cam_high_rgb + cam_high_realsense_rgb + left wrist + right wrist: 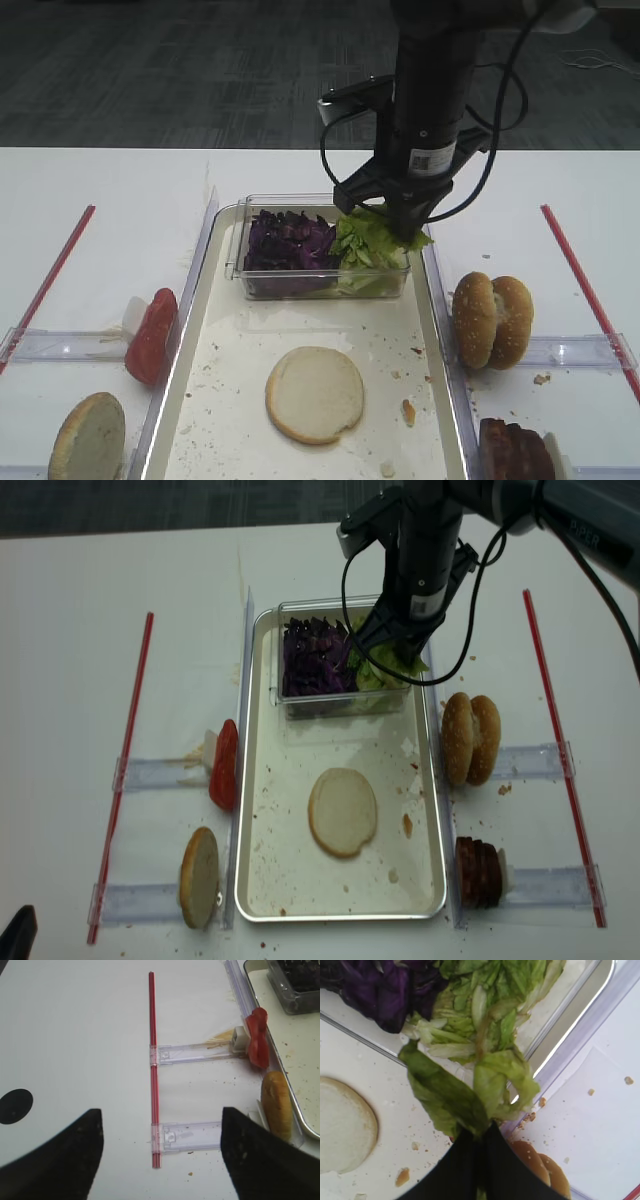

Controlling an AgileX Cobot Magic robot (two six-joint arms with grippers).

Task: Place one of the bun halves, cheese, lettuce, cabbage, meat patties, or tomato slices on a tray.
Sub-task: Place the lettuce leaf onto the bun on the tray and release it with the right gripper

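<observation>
Lettuce (470, 1090), light green crinkly leaf, hangs pinched in our shut right gripper (482, 1132); 1 loose piece could drop outside the long off-white tray (250, 330).

Meat patties (515, 450) cut off below

This looks like a robotics lab staged as a burger station, not a real kitchen. A plain white surface (120, 200) fills most of each view, marked off by red strips (122, 770) at left and right with clear plastic holders (192, 1053) fixed across them. Dark grey carpet (150, 70) runs along the top of the frame.
</observation>
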